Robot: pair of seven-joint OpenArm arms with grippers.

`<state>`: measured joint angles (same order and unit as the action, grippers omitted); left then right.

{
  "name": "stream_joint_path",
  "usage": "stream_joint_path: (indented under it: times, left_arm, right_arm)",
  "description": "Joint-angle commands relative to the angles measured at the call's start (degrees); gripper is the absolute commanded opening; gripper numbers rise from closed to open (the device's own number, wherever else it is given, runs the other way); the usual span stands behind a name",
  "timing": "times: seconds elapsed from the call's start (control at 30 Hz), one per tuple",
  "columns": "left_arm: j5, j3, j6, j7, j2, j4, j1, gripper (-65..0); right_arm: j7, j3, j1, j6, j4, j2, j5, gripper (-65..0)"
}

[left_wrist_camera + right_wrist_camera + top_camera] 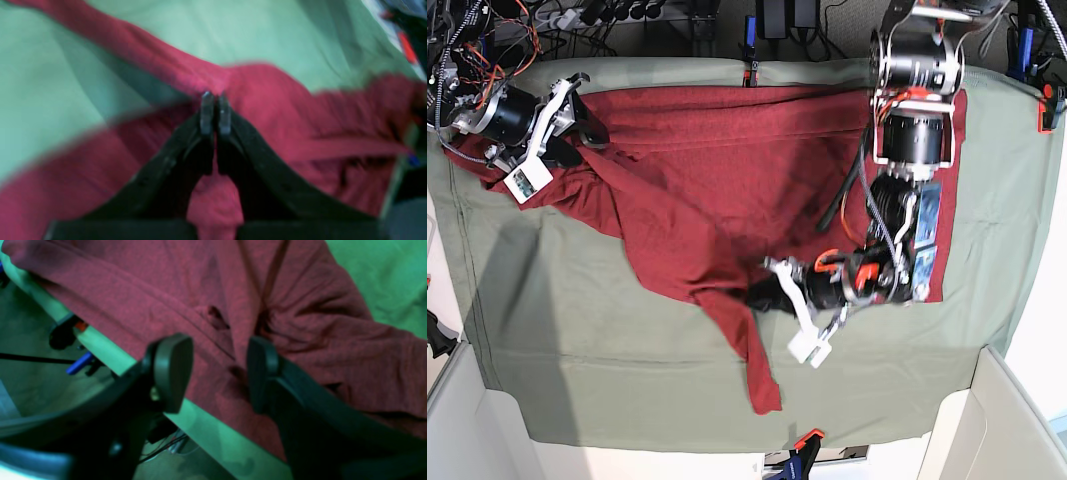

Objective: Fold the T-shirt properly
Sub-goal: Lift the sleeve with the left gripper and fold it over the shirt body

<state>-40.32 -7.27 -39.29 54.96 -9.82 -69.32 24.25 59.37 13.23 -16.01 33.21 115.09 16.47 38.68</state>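
Note:
The dark red T-shirt [697, 170] lies rumpled across the back half of the pale green cloth, one sleeve trailing toward the front edge. My left gripper [762, 297] is low at the shirt's middle. In the left wrist view the left gripper [216, 100] is shut, its tips pinching a raised ridge of the T-shirt [267, 100]. My right gripper [592, 130] sits at the shirt's back left corner. In the right wrist view the right gripper [218, 373] is open above the T-shirt [166, 290], nothing held between its fingers [173, 370].
The green table cloth [577, 330] covers the table; its edge [206, 433] runs just under the right gripper. Clamps hold the cloth at the front [802, 455], back [749, 60] and right [1047, 105]. Cables and electronics crowd the back left corner [467, 40].

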Motion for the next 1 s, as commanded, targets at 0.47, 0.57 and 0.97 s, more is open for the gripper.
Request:
stream_joint_path:
  times: [0.47, 0.57, 0.97]
  left_arm:
    - [-7.3, 0.1, -0.7, 0.6, -10.4, -18.7, -15.8, -65.0]
    - [-7.3, 0.1, -0.7, 0.1, -10.7, -18.7, -15.7, -38.5]
    - [12.9, 0.1, 7.1, -18.5, -6.4, -13.9, -2.1, -21.1]
  right_arm:
    - [-3.0, 0.4, 0.4, 0.0, 1.1, 0.5, -1.4, -34.6]
    - [-3.4, 0.4, 0.4, 0.0, 1.1, 0.5, -1.4, -34.6]
    - [-3.4, 0.4, 0.4, 0.0, 1.0, 0.5, -2.7, -34.6]
